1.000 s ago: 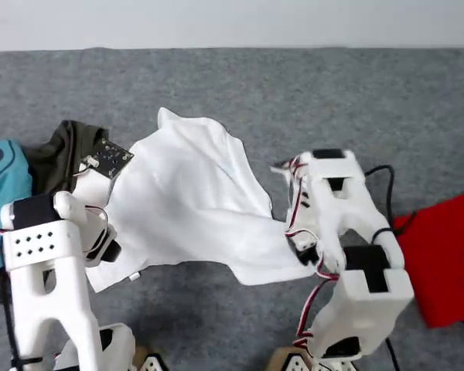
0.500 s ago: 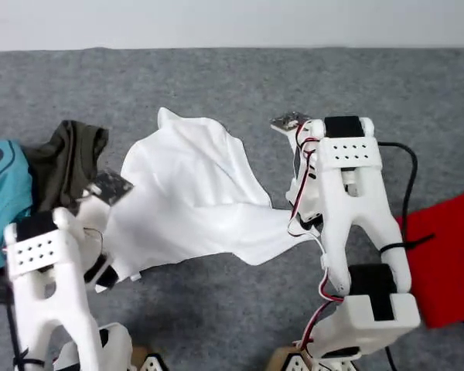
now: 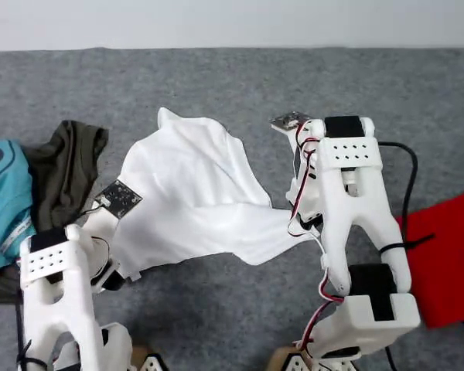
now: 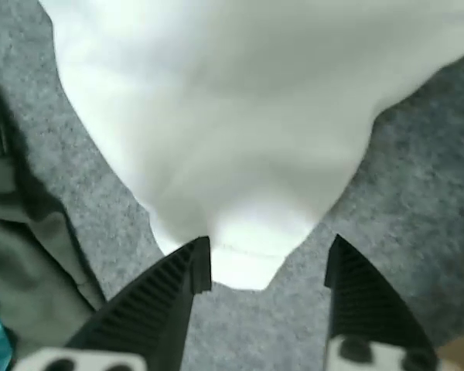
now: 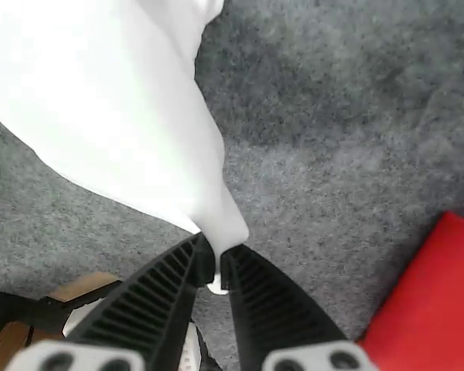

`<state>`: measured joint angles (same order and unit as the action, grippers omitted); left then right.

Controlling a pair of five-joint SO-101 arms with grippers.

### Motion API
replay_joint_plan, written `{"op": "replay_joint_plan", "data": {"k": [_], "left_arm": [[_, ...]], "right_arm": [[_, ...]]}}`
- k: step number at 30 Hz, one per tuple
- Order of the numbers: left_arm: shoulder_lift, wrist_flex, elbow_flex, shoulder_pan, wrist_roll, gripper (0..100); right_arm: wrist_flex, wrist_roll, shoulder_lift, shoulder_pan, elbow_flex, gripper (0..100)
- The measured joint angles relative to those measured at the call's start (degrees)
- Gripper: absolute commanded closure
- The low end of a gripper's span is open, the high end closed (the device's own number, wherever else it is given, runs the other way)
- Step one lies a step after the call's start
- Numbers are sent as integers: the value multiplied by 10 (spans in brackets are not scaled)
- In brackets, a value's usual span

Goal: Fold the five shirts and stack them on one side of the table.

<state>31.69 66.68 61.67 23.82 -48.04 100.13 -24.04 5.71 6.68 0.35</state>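
We find the middle shirt lying across the centre of the table. At its near left corner the left gripper straddles the hem, fingers apart. At its near right tip the right gripper pinches the cloth. Just left of it lies a second shirt, and a third shirt touches that one at the table's left edge. A fourth shirt lies at the right edge, well apart.

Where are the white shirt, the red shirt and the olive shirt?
white shirt (image 3: 185,193), high view, middle of the spread cloth.
red shirt (image 3: 448,255), high view, its flat middle.
olive shirt (image 3: 66,166), high view, its crumpled middle folds.
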Motion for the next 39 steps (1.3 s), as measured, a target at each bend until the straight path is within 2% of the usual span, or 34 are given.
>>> {"op": "replay_joint_plan", "data": {"k": [5, 11, 13, 18, 22, 28, 33, 39], "left_arm": [[-72, -40, 3, 11, 0, 775], [-207, -57, -53, 11, 0, 934], [-245, -40, -85, 11, -1, 994], [-297, 61, -190, 11, -2, 998], [-284, 137, -278, 11, -2, 998], [-171, 229, -407, 11, -3, 998], [-74, 239, -491, -18, 58, 998], [-3, 237, -573, -93, 114, 997]], "right_arm": [[1, 0, 0, 0, 0, 988], [1, 0, 0, 0, 0, 988], [1, 0, 0, 0, 0, 988], [1, 0, -1, 0, 0, 988], [2, 0, -2, 0, -30, 988], [3, 8, -13, 1, -154, 988], [3, 27, -38, 1, -305, 988], [3, 32, -41, 1, -497, 989]]}}
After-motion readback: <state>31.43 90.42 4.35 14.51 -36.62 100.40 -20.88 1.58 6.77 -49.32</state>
